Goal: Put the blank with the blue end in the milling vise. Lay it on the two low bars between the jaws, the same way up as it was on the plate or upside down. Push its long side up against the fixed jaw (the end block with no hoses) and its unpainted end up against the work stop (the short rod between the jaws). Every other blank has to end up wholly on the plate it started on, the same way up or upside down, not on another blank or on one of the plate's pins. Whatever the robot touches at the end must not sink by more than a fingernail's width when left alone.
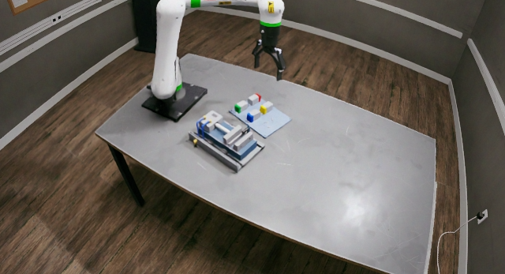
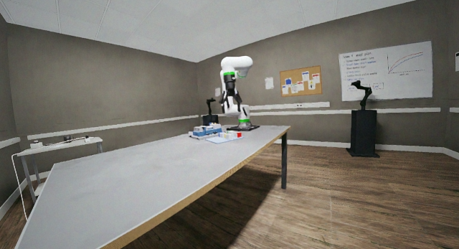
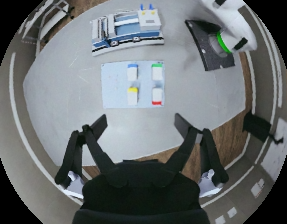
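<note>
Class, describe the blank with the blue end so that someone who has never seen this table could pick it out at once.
Start at the grey table and find the pale blue plate beside the milling vise. Four short grey blanks lie on it. The one wanted is in the row nearer the vise, and only its end is blue; the others' ends are green, red and yellow.
</note>
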You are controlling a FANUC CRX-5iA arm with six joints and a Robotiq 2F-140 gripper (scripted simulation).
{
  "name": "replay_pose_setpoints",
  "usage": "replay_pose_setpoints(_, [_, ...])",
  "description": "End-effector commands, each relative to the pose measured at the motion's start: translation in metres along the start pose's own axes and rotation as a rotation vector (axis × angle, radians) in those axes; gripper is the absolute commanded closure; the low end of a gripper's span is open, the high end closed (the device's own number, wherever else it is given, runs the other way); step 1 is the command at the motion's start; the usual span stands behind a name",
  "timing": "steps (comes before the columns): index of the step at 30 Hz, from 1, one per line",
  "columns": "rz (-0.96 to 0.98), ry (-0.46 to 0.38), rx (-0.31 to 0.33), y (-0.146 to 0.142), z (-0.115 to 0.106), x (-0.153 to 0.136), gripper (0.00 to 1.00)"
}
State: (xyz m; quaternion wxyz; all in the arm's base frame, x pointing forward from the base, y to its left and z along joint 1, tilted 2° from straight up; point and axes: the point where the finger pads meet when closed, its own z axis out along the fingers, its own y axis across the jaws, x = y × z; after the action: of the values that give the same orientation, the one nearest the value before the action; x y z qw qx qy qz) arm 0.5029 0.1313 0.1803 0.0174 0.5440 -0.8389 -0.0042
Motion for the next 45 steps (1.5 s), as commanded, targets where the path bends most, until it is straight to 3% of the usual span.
replay_pose_setpoints(1, [0.000,-0.001,0.002,0.000,-0.001,0.000,0.00])
replay_pose_setpoints(42, [0.000,-0.001,0.002,0.000,-0.001,0.000,0.00])
replay_pose_setpoints(45, [0.000,-0.001,0.002,0.000,0.011,0.000,0.00])
